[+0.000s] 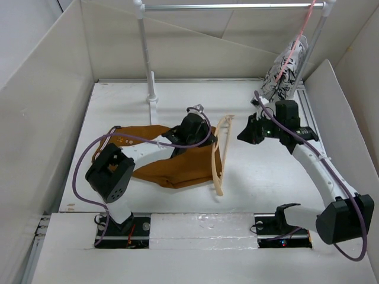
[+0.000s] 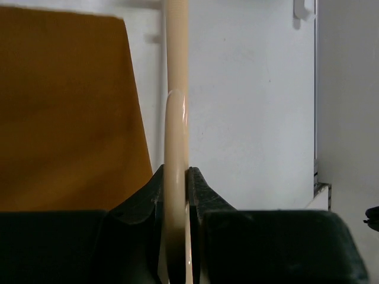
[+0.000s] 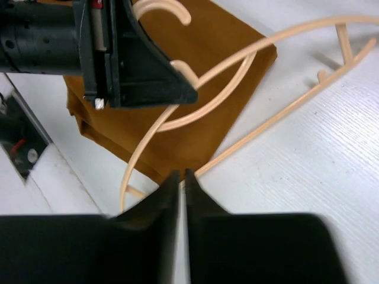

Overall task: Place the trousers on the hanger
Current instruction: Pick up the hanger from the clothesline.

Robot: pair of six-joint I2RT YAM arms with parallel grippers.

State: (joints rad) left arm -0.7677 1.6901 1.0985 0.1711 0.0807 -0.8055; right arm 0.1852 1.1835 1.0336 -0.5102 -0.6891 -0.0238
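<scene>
The rust-brown trousers lie crumpled on the white table left of centre. They also fill the left of the left wrist view and lie beyond my right fingers. The tan hanger lies along their right edge, partly over the cloth. My left gripper is shut on one of its curved arms, which runs up between the jaws. My right gripper hovers just right of the hanger's upper end. Its jaws are all but together with nothing between them, above the hanger's straight bar.
A white clothes rack stands at the back, one pole at left and a metal rail across the top. A black-and-white patterned cloth hangs from a pink hanger at the rail's right end. White walls box in the table.
</scene>
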